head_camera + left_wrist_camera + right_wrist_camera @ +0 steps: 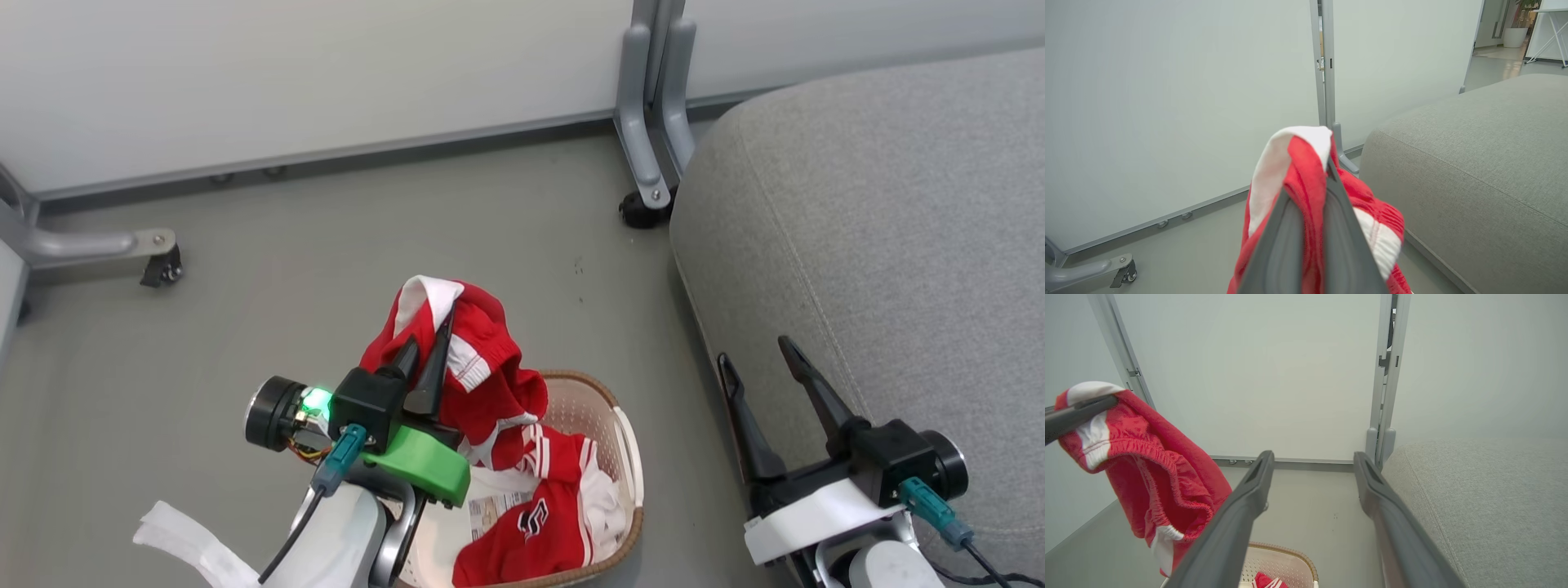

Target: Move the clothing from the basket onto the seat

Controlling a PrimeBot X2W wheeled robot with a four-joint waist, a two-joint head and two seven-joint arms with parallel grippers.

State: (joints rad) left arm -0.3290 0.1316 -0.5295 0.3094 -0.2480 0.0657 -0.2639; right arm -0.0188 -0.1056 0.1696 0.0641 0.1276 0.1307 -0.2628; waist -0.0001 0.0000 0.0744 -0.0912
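Where our left hand (430, 331) hangs: up over the left part of the basket (630, 457).
Left hand grip: its two fingers are pressed tight together on the red shorts (490, 367), pinching them near the white band at the top.
Red shorts: they droop from our fingers, over the basket.
Basket: it sits on the grey floor (326, 245), near the seat (882, 245). More red clothes (539, 531) with white stripes lie inside, next to a paper label (494, 506).
Right hand (753, 351): its fingers are spread wide, holding nothing, near the edge of the seat.
Seat: big, grey and soft, on our right.
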